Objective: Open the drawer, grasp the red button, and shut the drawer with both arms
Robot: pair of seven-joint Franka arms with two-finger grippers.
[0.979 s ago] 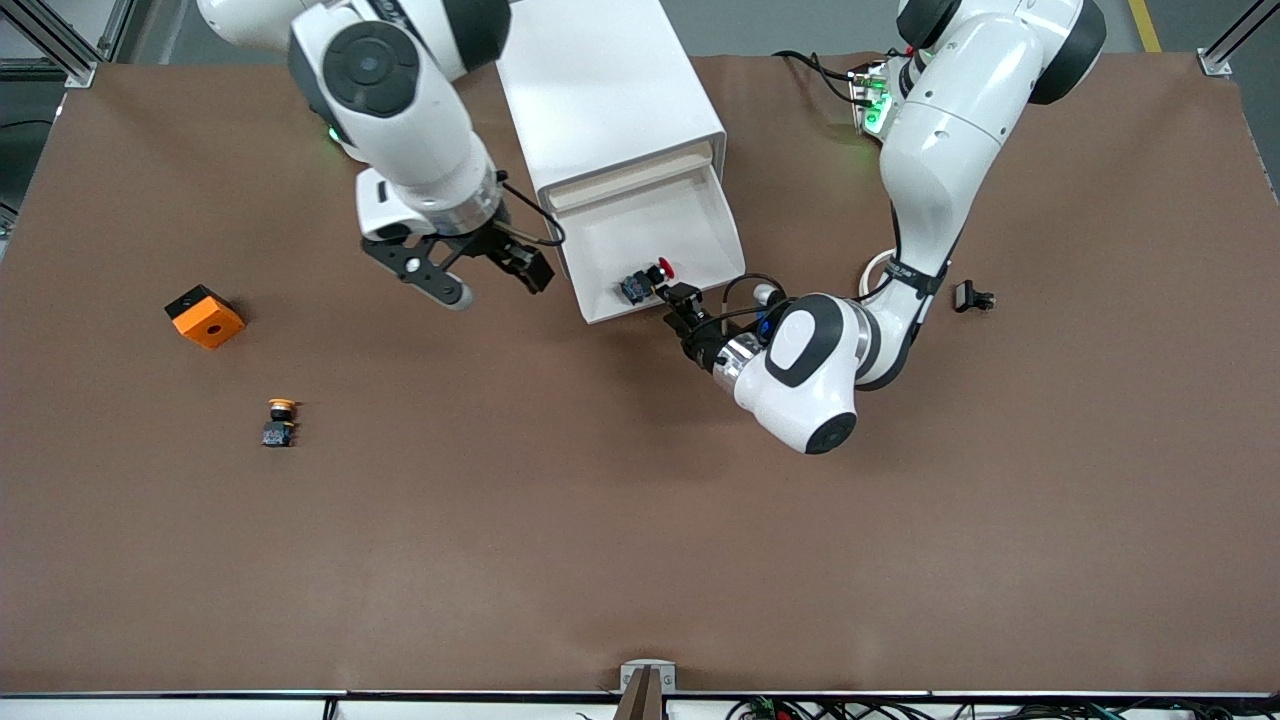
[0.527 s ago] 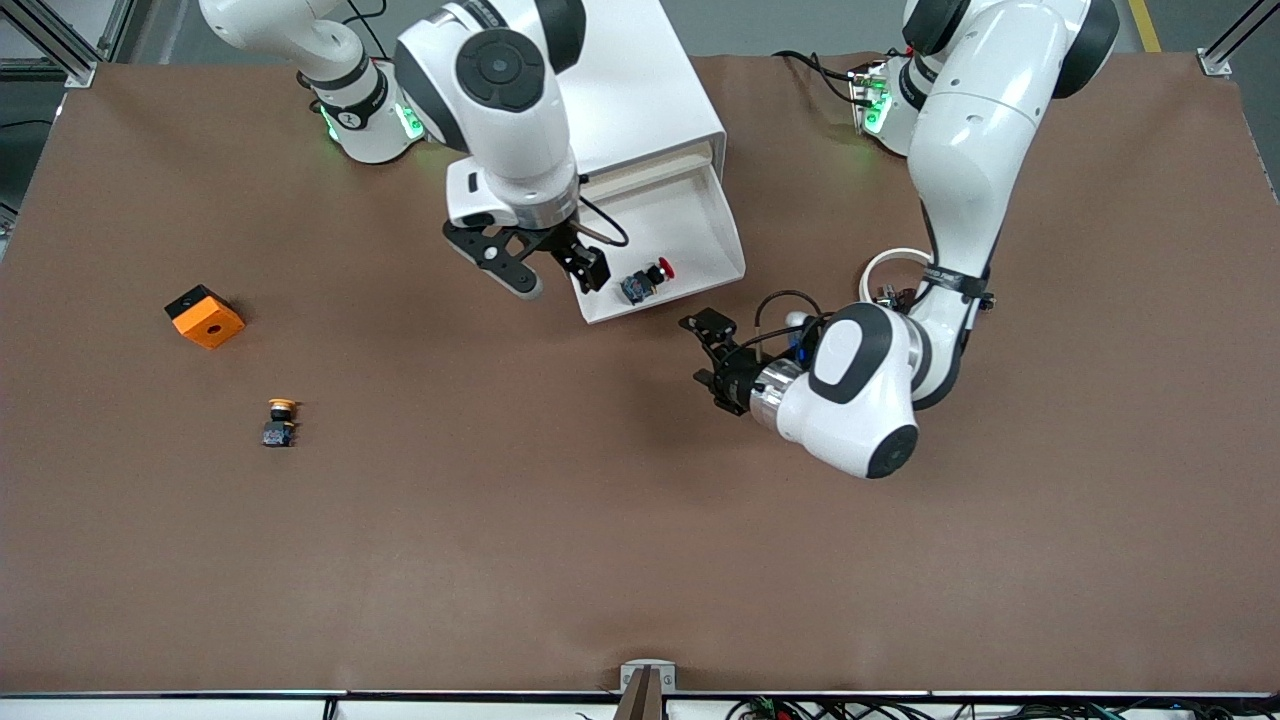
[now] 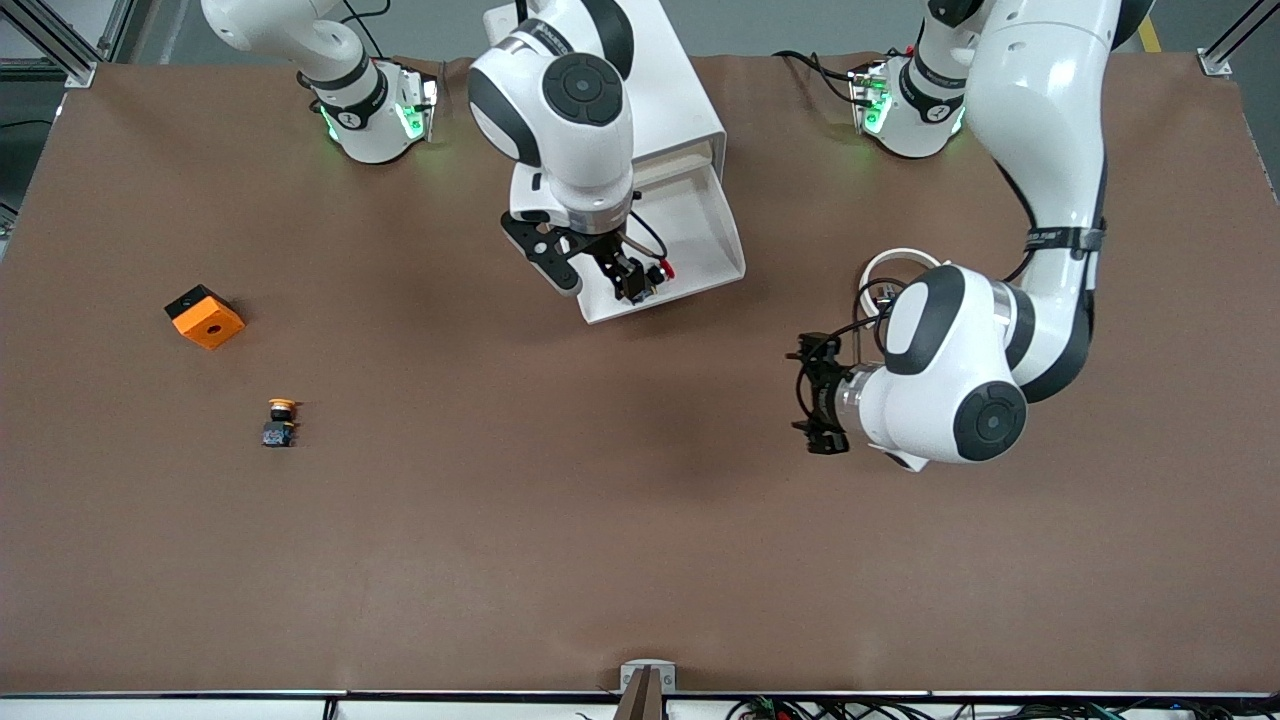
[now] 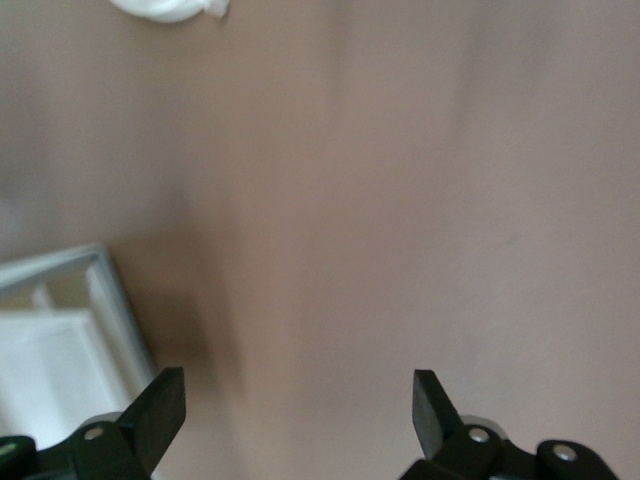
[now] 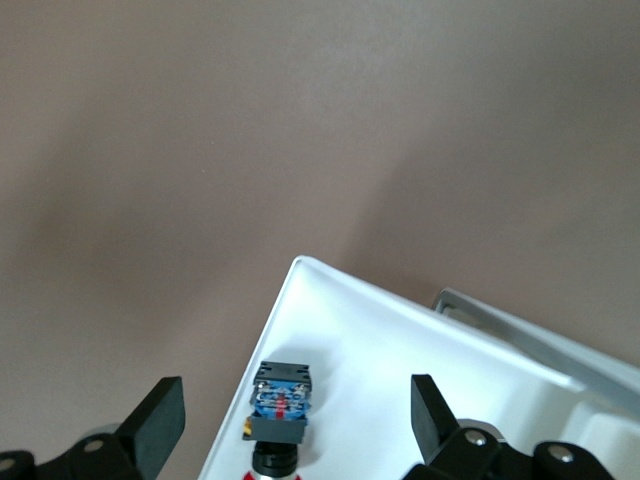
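Note:
The drawer (image 3: 718,238) stands pulled out of the white cabinet (image 3: 672,100), toward the front camera. The button (image 3: 662,270), with a red cap and black body, lies on its side in the drawer near its front corner. My right gripper (image 3: 598,274) is open over that corner, its fingers on either side of the button and apart from it. In the right wrist view the button (image 5: 280,408) lies between the open fingertips of the right gripper (image 5: 295,420), on the drawer floor (image 5: 420,350). My left gripper (image 3: 818,400) is open and empty above bare table, away from the drawer, toward the left arm's end. It also shows in the left wrist view (image 4: 297,400).
An orange cube (image 3: 205,316) and a yellow-capped button (image 3: 281,420) lie on the table toward the right arm's end. A white ring (image 3: 893,262) lies by the left arm. The drawer's corner (image 4: 60,300) shows in the left wrist view.
My right gripper has moved from beside the drawer to over the button in it. My left gripper has drawn back from the drawer's front toward the left arm's end.

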